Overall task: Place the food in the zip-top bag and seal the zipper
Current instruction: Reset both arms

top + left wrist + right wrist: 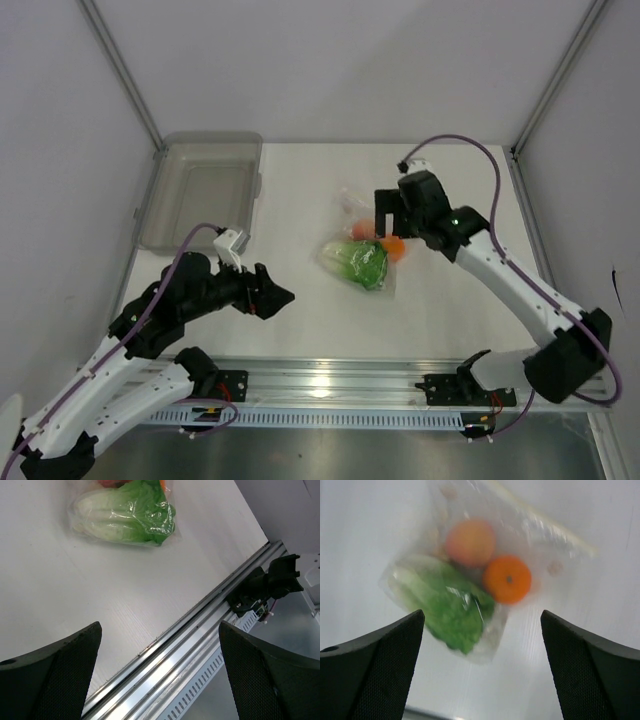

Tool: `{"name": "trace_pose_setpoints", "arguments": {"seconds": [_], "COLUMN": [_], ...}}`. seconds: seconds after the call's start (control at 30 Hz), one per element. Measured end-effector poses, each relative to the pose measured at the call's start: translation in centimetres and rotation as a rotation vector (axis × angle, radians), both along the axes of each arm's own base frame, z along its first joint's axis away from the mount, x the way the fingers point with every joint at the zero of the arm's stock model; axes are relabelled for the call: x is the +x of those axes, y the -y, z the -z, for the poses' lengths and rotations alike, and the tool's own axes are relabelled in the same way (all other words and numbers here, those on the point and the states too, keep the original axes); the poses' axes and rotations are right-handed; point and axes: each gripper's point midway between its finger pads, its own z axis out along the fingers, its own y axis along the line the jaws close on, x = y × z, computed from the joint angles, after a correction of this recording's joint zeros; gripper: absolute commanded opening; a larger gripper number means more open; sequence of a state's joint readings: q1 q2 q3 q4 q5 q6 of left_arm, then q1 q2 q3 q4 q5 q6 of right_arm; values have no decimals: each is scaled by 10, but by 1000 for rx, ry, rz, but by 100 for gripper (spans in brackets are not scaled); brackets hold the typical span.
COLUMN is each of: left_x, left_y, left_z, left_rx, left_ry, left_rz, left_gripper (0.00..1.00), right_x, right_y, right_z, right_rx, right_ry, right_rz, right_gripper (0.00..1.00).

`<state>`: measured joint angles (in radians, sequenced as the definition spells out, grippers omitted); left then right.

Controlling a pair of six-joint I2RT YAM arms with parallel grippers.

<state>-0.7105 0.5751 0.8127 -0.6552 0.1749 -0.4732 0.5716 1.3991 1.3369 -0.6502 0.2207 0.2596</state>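
— White bench (300,330) between grey panels, and over its middle we see the right tool (482,615) hanging above the zip-top bag (540,535), both fingers spread wide, nothing between them.

— Why so wide, do we think?

— We read it as a stance for coming down on the pouch. The wrist view looks straight through the gap onto the contents. Beneath it lie the lettuce (450,605) and two orange fruits (507,579), which touch each other just beside the leaves. All seem to be under the clear film.

— And the zipper?

— A pale strip (555,525) runs along the bag's edge on the fruits' side, away from the lettuce. That view is blurred, so we cannot tell whether it is pressed shut. We also cannot tell whether anything smaller is in there. Our judgement is that loading is largely done and the seal is the step in hand.

— The other arm?

— The left tool (283,295) sits well apart to the left, high above the bench, likewise open and empty, and aimed toward the bag. We take that as standing ready to pin a corner while the right arm works the zipper. Soft film would likely slide otherwise.

— Anything further out?

— A translucent grey bin (200,190) sits at the far left corner, apart from the bag. An aluminium rail (330,385) runs along the near edge.
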Motion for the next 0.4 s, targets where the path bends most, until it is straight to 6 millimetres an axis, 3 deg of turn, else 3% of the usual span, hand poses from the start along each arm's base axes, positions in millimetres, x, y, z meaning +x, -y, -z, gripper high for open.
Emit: {"name": "trace_pose_setpoints", "arguments": {"seconds": [0.13,0.23,0.33,0.4], "left_x": [5,7,8,8], "left_y": [0,1,2,4], "left_z": [14,27,39,46], "left_rx": [19,35,35,19], "left_ry": [-48,-93,-127,-140], "left_rz": [-37,-57,-70,-81], "left_gripper": [99,100,99,100], "right_x": [-59,-106,-140,-151], "right_y": [27,32,38,43], "right_z": [41,74,83,79], "right_rx": [25,40,98,156], "right_ry": [-97,-175,-189,-166], "right_rz": [128,152,151,160], "right_gripper": [99,99,99,99]}}
